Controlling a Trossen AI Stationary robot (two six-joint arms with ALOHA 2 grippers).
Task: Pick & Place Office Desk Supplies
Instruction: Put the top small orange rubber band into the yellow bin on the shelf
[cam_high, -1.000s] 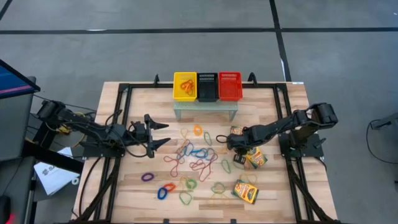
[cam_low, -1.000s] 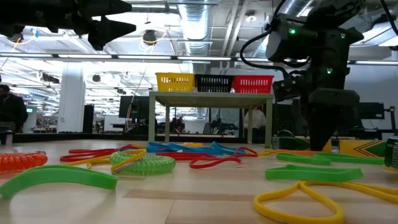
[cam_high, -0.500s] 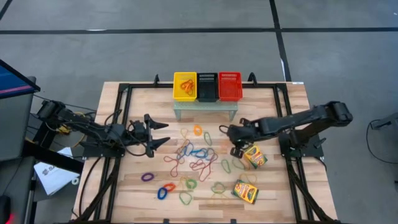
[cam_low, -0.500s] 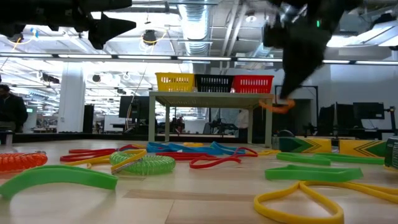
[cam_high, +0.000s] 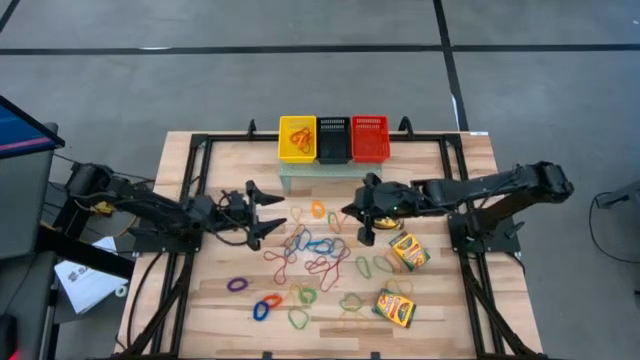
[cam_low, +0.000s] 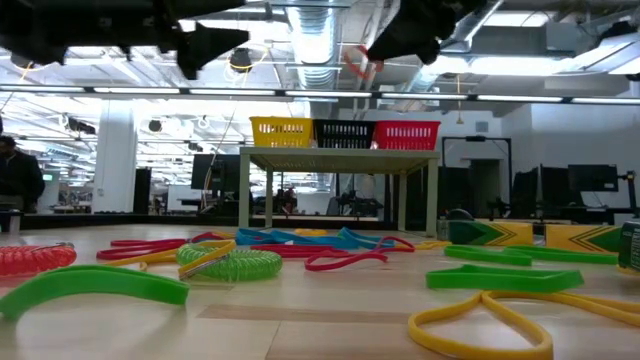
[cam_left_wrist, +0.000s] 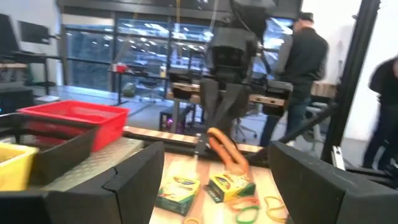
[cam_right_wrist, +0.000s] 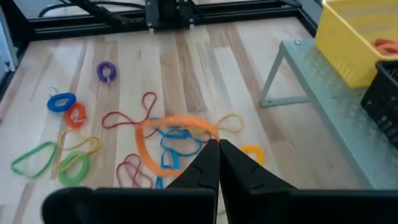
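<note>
Dangling orange rubber band (cam_right_wrist: 168, 134), right pincer (cam_right_wrist: 218, 148) clamped

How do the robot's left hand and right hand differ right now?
The left hand is open with its fingers spread wide and empty; the right hand is shut on an orange rubber-band loop that dangles from its fingertips. The left hand hangs over bare wood left of the loose rubber bands; the right hand hangs in front of the metal stand, right of the bands. Both are raised above the wooden table and point toward each other.

Overhead, table-level, two wrist views
</note>
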